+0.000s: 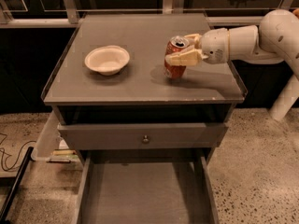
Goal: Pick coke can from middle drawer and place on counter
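The white robot arm [240, 43] reaches in level from the right, its cream claw [181, 50] clamped around the small red coke can [174, 65]. The can is slightly tilted at the right of the flat grey counter [140, 34], well apart from the shallow white bowl [107, 59].

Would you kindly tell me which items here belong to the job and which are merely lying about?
Job: coke can, tilted in the claw over the counter; open middle drawer.
Lying about: white bowl; knobbed drawer front.
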{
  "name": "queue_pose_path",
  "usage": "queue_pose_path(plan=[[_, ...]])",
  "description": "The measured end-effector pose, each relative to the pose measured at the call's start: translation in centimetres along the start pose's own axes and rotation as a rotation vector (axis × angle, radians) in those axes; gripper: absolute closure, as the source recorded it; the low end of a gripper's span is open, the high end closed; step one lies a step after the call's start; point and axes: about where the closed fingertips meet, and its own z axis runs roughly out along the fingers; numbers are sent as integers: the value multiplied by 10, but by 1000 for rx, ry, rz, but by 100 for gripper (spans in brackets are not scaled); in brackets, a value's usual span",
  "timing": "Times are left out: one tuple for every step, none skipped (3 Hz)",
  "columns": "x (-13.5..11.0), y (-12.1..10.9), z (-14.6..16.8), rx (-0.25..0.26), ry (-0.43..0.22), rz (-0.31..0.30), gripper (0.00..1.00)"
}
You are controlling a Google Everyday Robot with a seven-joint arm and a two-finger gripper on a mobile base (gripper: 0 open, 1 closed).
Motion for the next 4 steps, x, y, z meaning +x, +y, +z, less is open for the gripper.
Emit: queue_pose_path(plan=[[2, -4, 10, 14, 13, 17, 100], [6, -4, 16, 31, 32, 26, 100], [10, -5, 20, 54, 42, 35, 100], [13, -6, 23, 70, 45, 42, 100]])
